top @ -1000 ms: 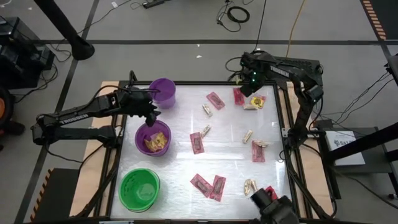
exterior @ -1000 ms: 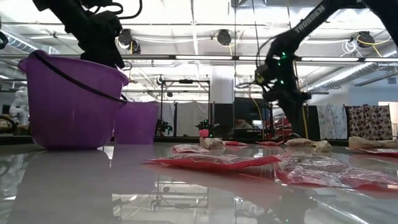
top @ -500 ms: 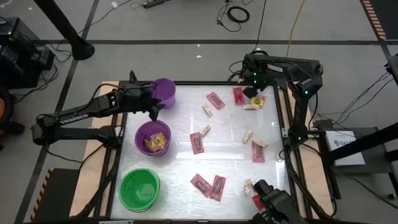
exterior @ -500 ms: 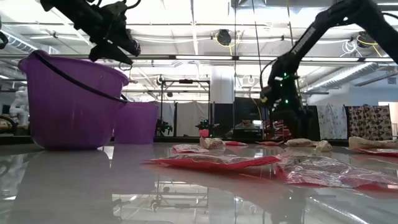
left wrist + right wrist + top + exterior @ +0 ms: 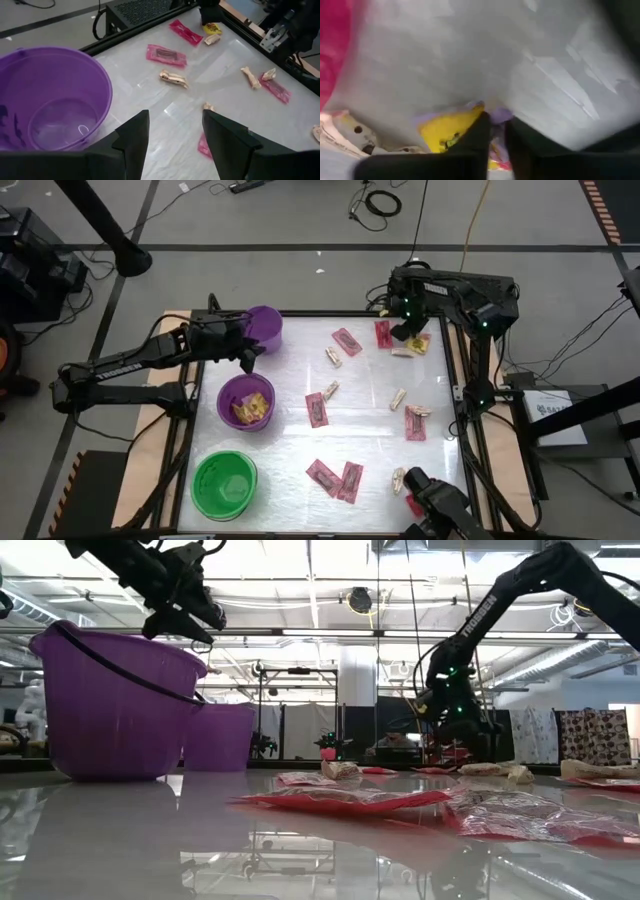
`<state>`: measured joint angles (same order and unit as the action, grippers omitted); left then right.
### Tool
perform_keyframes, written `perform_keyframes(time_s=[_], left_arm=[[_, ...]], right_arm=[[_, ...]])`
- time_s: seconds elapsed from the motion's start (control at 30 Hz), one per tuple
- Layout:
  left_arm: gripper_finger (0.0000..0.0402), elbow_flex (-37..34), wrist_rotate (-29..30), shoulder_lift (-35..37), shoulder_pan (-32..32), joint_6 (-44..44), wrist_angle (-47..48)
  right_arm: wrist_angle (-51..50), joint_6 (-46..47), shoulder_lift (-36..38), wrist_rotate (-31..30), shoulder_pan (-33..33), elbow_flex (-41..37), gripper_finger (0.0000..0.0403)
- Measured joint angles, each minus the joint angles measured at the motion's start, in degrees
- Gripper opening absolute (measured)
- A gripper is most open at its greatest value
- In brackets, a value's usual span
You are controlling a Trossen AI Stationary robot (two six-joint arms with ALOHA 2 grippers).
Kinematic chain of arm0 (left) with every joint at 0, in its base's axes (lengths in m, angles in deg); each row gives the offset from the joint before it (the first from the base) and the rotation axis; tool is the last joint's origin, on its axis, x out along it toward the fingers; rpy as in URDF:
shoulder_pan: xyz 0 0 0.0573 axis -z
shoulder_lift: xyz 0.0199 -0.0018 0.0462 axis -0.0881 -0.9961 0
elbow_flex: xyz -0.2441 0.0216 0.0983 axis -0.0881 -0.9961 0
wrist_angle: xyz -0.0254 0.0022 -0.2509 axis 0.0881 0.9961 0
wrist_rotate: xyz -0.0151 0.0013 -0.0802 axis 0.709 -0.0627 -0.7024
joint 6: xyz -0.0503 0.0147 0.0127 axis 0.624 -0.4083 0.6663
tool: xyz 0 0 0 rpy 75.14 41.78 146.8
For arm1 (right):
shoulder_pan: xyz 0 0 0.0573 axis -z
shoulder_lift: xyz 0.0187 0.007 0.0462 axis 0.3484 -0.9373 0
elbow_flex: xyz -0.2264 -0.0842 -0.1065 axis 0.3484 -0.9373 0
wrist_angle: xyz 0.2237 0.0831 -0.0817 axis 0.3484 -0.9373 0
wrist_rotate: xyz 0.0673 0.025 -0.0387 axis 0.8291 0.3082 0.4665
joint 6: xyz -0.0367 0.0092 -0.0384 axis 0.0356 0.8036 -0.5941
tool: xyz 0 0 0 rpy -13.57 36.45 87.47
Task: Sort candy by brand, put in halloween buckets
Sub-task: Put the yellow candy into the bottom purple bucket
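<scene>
Three buckets stand along the table's left side: the small purple bucket (image 5: 263, 327) at the far edge, the wider purple bucket (image 5: 245, 402) holding yellow packets, the green bucket (image 5: 224, 484) nearest. Roughly seven pink-red packets (image 5: 316, 409) and some seven tan pieces (image 5: 399, 399) lie scattered — the count is unsure near the bottom edge. The middle of the table (image 5: 370, 430) holds a few of them. The right gripper (image 5: 407, 333), at the far right corner, has its fingers nearly together on a yellow packet (image 5: 451, 131). The left gripper (image 5: 247, 352) hangs partly open beside the small bucket — holding nothing.
</scene>
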<state>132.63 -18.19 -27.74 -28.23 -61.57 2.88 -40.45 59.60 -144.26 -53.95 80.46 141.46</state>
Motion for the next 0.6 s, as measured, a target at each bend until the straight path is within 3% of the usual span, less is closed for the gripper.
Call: perform_keyframes(time_s=[0.07, 0.43, 0.6], left_arm=[[0.0191, 0.0, 0.08, 0.0, 0.0, -0.42, 0.02], [0.0191, 0.0, -0.26, 0.0, 0.0, -3.99, 0.24], [0.0191, 0.0, -0.43, 0.0, 0.0, -4.99, 2.42]], right_arm=[[-1.88, 0.61, 0.03, -0.3, -0.44, 3.04, 0.0011], [-13.0, 5.18, 2.4, 0.5, -10.37, 21.12, 0.0004], [-8.78, 7.26, 5.45, 7.4, -19.07, 25.74, 0.0002]])
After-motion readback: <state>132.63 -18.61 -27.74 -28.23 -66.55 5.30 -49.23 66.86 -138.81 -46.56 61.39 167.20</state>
